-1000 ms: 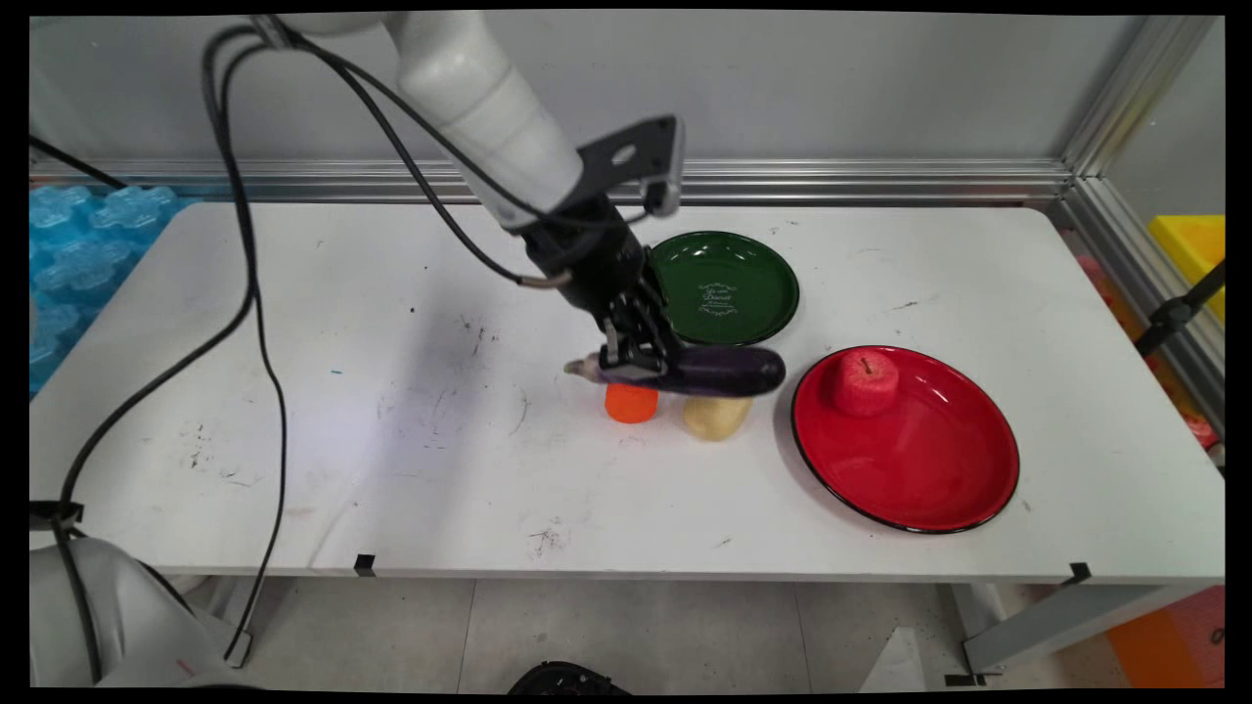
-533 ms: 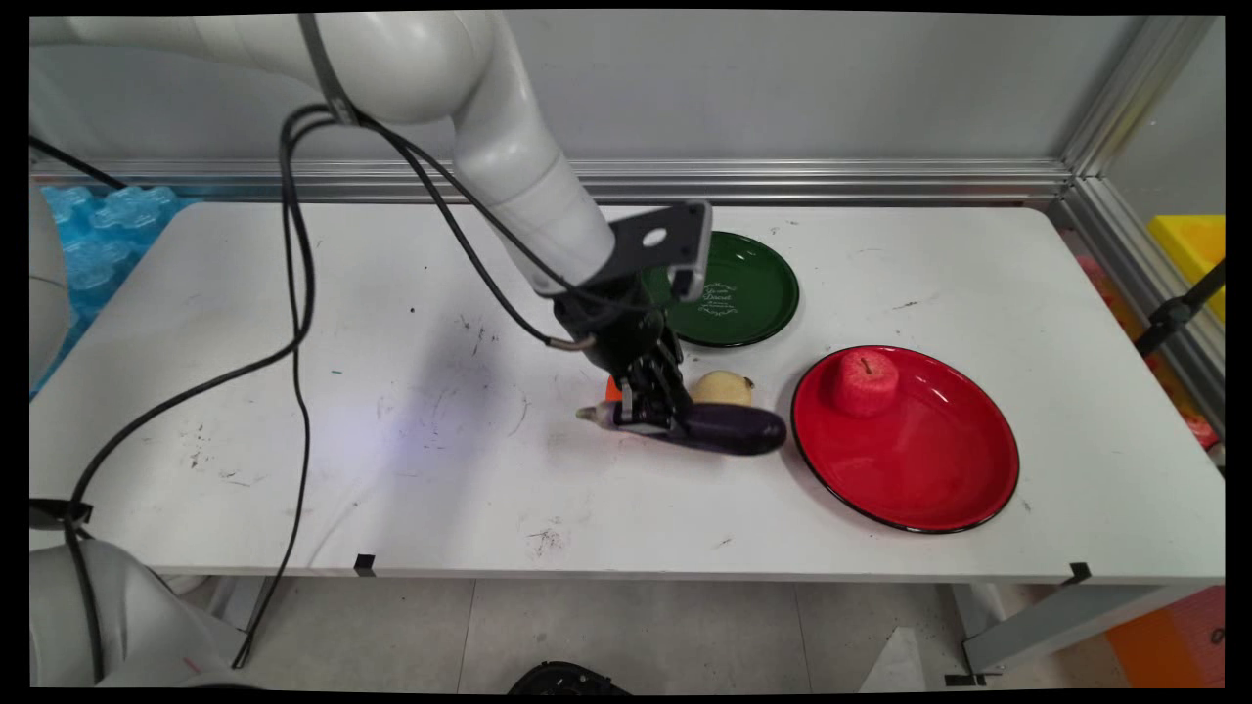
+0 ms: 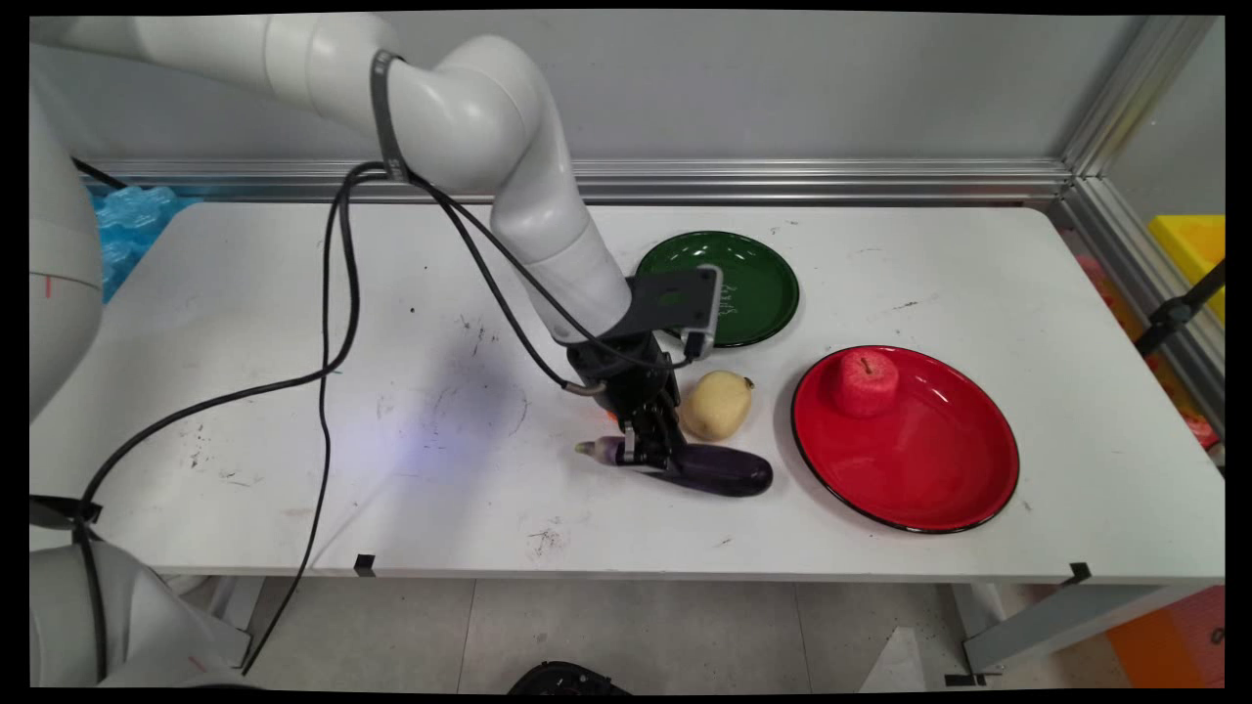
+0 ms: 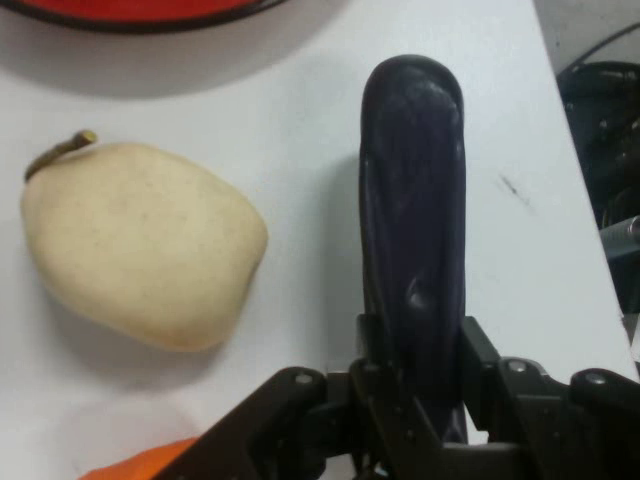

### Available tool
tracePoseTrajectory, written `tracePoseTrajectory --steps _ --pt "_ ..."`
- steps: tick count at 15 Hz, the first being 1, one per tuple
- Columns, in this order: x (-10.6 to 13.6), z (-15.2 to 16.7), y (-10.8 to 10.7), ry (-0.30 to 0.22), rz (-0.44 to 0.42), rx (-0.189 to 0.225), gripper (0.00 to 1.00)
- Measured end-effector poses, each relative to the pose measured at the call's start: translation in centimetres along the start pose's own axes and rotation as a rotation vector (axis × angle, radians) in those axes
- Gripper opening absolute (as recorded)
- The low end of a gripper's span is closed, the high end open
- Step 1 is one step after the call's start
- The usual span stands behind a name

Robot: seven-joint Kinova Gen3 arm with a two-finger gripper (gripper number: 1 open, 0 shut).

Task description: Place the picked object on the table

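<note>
A dark purple eggplant (image 3: 714, 469) lies low over the white table (image 3: 293, 342), near its front middle. My gripper (image 3: 648, 452) is shut on the eggplant near its stem end. In the hand view the eggplant (image 4: 412, 240) runs up from between the two fingers (image 4: 372, 350). A pale yellow pear (image 3: 717, 404) lies just behind the eggplant; the hand view shows the pear (image 4: 140, 260) to its left. An orange thing (image 4: 135, 462) peeks out at the bottom left of the hand view and is mostly hidden behind the gripper in the main view.
A red plate (image 3: 929, 479) with a red apple (image 3: 865, 382) on it sits to the right of the eggplant. A green plate (image 3: 758, 274) stands behind the gripper. Black cables (image 3: 333, 323) hang from the arm over the table's left half.
The gripper has carried the eggplant down and toward the table's front, from above the pear and orange thing to just in front of them. The pear now shows fully.
</note>
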Motion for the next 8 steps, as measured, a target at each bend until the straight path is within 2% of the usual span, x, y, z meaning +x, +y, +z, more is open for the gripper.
tracePoseTrajectory --steps 6,7,8 --pt "-0.1 1.6 -0.1 -0.022 0.004 -0.015 0.0" --pt "-0.1 1.8 -0.2 -0.023 0.006 -0.016 1.0" --pt "-0.2 1.9 -0.2 -0.023 0.009 -0.017 1.0"
